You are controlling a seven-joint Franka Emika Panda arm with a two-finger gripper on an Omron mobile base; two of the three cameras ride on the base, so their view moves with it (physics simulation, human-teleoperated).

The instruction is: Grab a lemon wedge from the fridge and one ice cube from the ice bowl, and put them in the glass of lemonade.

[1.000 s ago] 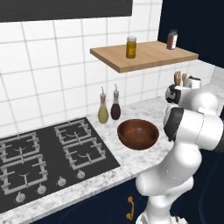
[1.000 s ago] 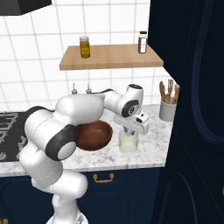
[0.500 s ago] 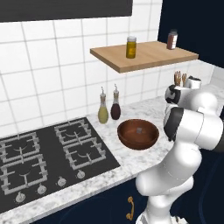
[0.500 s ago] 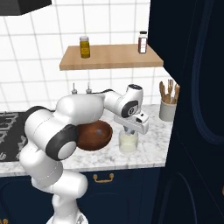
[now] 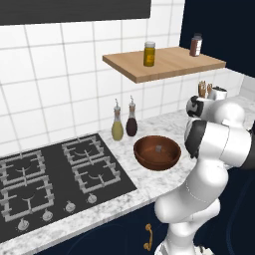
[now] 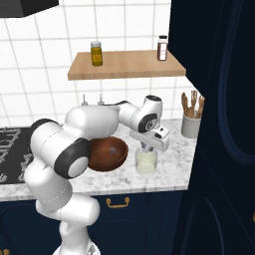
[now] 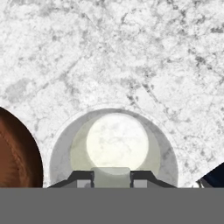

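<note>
Hand [image 7: 112, 177] above glass [image 6: 146, 162], jaws narrow on pale ice cube [image 7: 111, 176] | glass beside bowl [image 6: 106, 153] on counter [image 7: 131, 57] | cube small, slippery; pinch flat faces, release low.

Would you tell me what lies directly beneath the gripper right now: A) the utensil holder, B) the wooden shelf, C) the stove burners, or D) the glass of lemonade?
D: in the hand view the gripper, with a pale grey cube between its tips, looks straight down into the glass of lemonade, and in the right base view it hangs just over that glass, beside the ice bowl.
</note>
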